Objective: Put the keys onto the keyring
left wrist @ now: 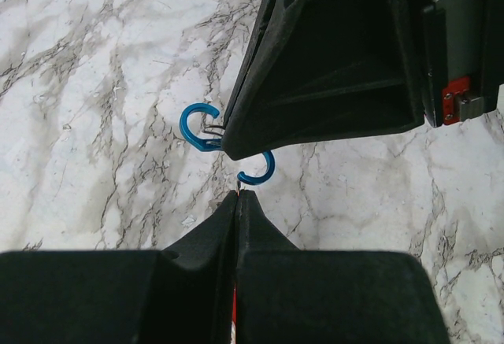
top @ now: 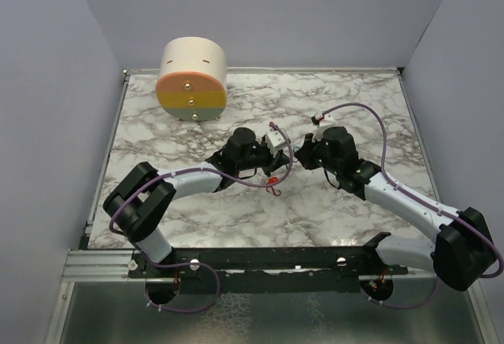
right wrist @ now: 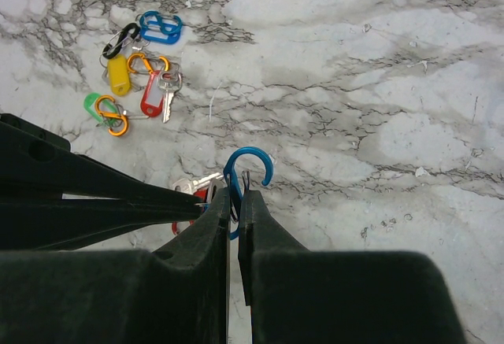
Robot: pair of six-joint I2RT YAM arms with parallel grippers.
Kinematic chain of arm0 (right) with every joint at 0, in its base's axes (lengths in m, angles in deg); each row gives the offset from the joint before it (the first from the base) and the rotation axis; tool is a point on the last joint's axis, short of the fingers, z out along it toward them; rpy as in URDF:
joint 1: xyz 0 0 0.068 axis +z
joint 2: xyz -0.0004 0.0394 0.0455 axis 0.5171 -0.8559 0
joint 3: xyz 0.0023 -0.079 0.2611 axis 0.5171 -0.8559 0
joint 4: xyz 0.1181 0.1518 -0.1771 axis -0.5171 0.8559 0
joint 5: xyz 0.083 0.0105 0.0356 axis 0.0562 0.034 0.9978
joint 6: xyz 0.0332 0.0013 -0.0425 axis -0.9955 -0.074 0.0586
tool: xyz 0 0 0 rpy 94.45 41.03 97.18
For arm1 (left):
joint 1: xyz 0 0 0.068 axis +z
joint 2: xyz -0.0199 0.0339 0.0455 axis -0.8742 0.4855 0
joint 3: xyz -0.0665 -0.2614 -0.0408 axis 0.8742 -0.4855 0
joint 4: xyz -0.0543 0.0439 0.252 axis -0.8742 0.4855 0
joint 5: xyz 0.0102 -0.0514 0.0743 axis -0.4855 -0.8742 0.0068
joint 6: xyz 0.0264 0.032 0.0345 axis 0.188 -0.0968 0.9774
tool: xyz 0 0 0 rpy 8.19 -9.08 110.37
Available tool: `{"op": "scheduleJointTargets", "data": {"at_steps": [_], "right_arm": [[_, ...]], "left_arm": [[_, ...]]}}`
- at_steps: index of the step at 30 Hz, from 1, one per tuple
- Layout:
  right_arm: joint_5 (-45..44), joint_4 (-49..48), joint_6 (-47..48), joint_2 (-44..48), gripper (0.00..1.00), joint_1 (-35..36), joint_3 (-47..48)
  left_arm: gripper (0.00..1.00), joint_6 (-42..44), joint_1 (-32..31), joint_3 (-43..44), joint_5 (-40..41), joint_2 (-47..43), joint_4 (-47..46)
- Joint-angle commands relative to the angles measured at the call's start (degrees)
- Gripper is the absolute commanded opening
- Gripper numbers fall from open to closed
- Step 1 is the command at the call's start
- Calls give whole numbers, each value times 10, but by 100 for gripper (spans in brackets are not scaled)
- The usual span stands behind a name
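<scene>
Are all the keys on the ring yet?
Not yet, nothing looks finished. The right jaws pinch the blue clip, and the left jaws hold a red-tagged key beside it. The other keys and clips lie loose on the table.

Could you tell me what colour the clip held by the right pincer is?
The clip is blue; left wrist view.

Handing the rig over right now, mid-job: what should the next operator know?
Right gripper: shut on the blue S-clip.
Left gripper: shut on a red-tagged key, its tip at the S-clip's lower hook.
Pile of other tags, keys and clips lies on the marble table, apart.
Done: both pieces gripped and meeting.
Left: hooking unconfirmed; then the pile.
</scene>
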Motion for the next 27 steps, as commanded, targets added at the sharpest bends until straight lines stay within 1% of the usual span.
{"op": "scheduleJointTargets", "data": {"at_steps": [1,17,27], "right_arm": [[11,-13,2,13,1,3,1],[17,-15,3,14,1,3,-5],[8,-15,2,11,1,3,-2]], "left_arm": [[0,7,-5,19,-15,3,-16],[0,9,-5,26,-5,5,-16],[0,8,-8,22,-16,2,-16]]}}
